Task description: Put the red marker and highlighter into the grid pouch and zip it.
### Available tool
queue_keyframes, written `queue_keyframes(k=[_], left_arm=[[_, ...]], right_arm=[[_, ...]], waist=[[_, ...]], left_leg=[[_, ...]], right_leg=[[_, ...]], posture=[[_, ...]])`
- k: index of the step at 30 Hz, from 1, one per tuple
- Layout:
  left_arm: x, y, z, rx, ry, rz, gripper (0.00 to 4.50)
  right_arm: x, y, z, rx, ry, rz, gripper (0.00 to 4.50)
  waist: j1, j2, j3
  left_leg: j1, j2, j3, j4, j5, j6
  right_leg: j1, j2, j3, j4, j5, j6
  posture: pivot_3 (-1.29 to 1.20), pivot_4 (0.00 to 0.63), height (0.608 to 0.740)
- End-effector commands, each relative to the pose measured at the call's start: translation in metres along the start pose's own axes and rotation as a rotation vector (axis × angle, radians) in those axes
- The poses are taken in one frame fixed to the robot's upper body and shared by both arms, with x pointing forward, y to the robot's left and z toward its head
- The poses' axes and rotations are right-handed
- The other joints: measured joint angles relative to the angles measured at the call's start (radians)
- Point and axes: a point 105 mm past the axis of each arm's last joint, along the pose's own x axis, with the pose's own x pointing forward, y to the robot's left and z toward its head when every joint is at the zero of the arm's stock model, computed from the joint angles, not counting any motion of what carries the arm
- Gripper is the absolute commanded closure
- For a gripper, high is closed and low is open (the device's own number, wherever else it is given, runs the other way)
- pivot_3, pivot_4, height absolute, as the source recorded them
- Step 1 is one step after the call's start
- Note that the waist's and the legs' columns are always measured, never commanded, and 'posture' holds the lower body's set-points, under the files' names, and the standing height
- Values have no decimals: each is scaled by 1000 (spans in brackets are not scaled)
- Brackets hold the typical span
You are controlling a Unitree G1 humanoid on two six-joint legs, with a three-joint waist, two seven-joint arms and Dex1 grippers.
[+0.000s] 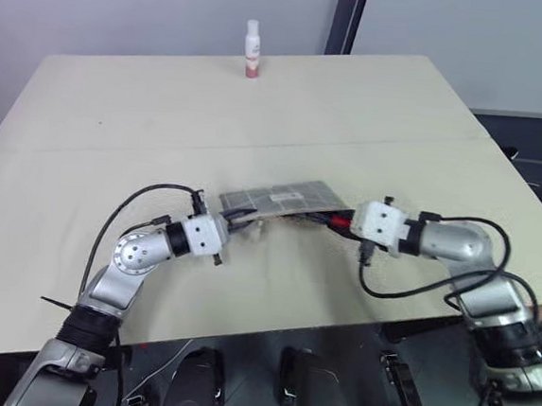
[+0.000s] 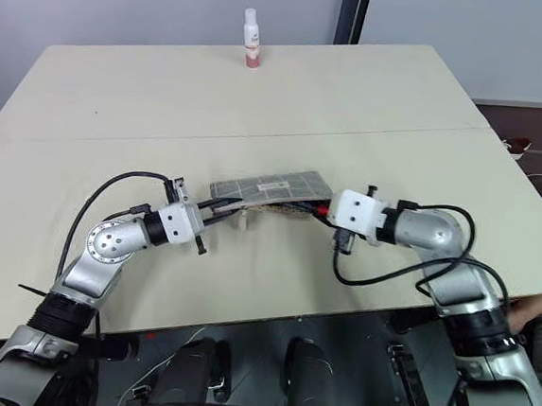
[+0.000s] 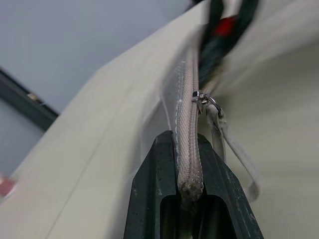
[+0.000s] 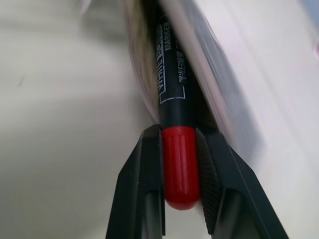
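Grid pouch (image 1: 276,199): mid-table, lifted at its open edge.
Left gripper (image 3: 188,186): clamped on the pouch's zipper end.
Right gripper (image 4: 180,172): pinching the red marker (image 4: 172,84) by its cap, barrel entering the pouch.
Remaining: highlighter's whereabouts cannot be told; zipping not done.

A small white bottle (image 1: 252,47) with a pink base stood upright near the far edge of the beige worktop (image 1: 116,132), well apart from everything else.

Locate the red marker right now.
The red marker is held by its red cap in the right gripper, near the table's middle, its barrel entering the grid pouch.
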Motion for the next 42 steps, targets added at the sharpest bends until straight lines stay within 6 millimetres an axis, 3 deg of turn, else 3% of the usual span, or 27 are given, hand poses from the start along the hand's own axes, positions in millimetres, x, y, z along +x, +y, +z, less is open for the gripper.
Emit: queue_keyframes(k=[1, 4, 5, 8, 11, 12, 16, 19, 23, 27, 31, 35, 42], left_arm=[[8, 2, 18, 4, -75, -37, 4500], [13, 8, 20, -6, -86, -24, 4500], [13, 10, 20, -10, -86, -15, 4500], [9, 13, 16, -15, -65, 1, 4500], [3, 11, 8, -28, -33, 11, 4500], [2, 8, 5, -33, -23, 5, 4500], [1, 2, -1, -46, -3, 1, 4500], [6, 2, -4, -45, 7, 17, 4500], [17, 0, 1, -28, -23, 23, 4500], [22, -5, -2, 59, -14, -18, 4500], [23, -3, -5, 159, -3, -44, 4500], [24, 6, -7, 224, 10, -41, 4500], [27, 9, -6, 229, -2, -26, 4500]], right_arm=[[12, -4, 16, -98, -32, -3, 4160], [13, 7, 14, -138, -47, 57, 4160], [11, 7, 13, -124, -52, 58, 3139], [1, -3, 15, -119, -82, -6, 1854], [-15, -10, 31, 76, -212, -52, 294], [-24, -6, 41, 167, -273, -15, 69], [-48, 4, 68, 415, -381, 94, 69], [-56, 19, 70, 541, -355, 185, 69], [-49, 62, 47, 736, -214, 299, 69], [-16, 87, 7, 852, -105, 181, 69], [6, 68, 2, 877, -150, 58, 69], [22, 53, 20, 936, -263, 19, 69], [37, 44, 40, 1023, -354, 25, 69]], waist=[[3, 0, 0], [7, 0, 0], [6, 0, 0], [2, 0, 0], [2, 0, 0], [2, 0, 0], [2, 0, 0], [3, -1, 0], [11, -1, -1], [9, -2, -1], [0, -3, -1], [2, -3, -1], [2, -3, -1]], left_leg=[[0, 0, 0, 0, 0, 0], [-1, -1, 0, 1, 0, 0], [-1, -1, 0, 1, 0, 0], [-1, -1, 1, 1, 0, 0], [-1, -1, 0, 1, 0, 0], [-1, 0, 0, 1, 0, 0], [-1, 0, -1, 1, 0, 0], [0, 0, -2, 1, 0, 0], [1, 0, -2, 1, 0, 0], [0, 0, -2, 1, 0, 0], [0, 0, -2, 2, 0, 0], [0, 0, -2, 2, 0, 0], [-2, 0, -1, 1, 0, 0]], right_leg=[[0, 0, 0, 0, 0, 0], [0, -1, 0, 0, 0, 0], [0, -1, 0, -1, 0, 0], [1, -1, 0, -1, 0, 1], [0, 0, 0, 0, 0, 0], [0, 0, 0, 0, 0, 0], [1, -1, 0, 0, 0, 0], [1, -1, 0, 0, 0, 0], [3, -1, 0, -1, -2, 2], [2, 0, 0, -1, -1, 1], [1, 0, 0, 0, -1, 2], [1, 0, 0, 0, 0, 1], [0, 0, 0, -1, 1, 0]], posture=[[0, 150, 740], [0, 150, 740], [0, 150, 740], [0, 150, 740], [0, 150, 740], [0, 150, 740], [0, 150, 740], [0, 150, 740], [0, 150, 740], [0, 150, 740], [0, 150, 740], [0, 150, 740], [0, 150, 740]])
